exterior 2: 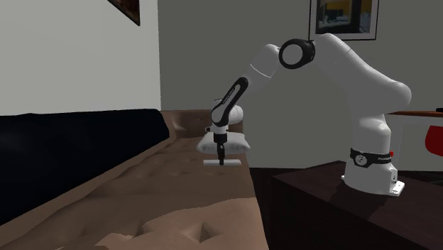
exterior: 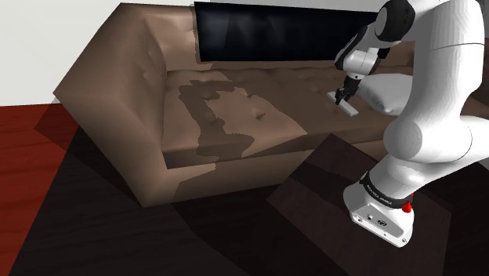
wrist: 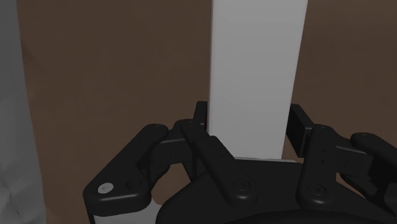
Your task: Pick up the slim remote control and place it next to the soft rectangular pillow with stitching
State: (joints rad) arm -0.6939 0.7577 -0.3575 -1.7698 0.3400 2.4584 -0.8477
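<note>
Seemingly at the placing step, the white remote control (wrist: 257, 70) is gripped by the end effector (wrist: 248, 113) low at the sofa seat (exterior: 235, 118), just beside the pillow (exterior: 384, 94); release is called for next.

Open brown sofa seat (exterior: 243, 118) stretches free toward the shoulder view's left of the hand (exterior: 342, 99). A grey pillow (exterior: 389, 92) crowds its other side, while the sofa's black back cushion (exterior: 266, 35) rises behind.
</note>
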